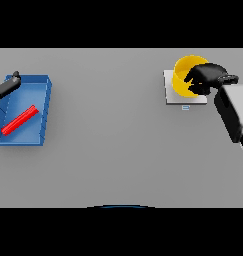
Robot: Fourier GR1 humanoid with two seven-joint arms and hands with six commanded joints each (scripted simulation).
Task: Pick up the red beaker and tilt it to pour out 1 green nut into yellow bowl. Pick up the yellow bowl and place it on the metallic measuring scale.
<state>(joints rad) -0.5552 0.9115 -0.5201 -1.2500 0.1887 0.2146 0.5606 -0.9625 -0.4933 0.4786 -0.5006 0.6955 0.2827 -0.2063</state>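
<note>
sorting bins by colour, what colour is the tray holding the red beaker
Blue tray, clearest in the head view.

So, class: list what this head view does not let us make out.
- Inside of the yellow bowl: the right hand covers part of it, so no nut can be confirmed.
- Scale: mostly under the bowl; its display is too small to read.
- Left hand: cut by the left edge, over the blue tray.

A plain grey table [113, 150] fills the middle band of the view under even, soft light, casting faint shadows.
</note>
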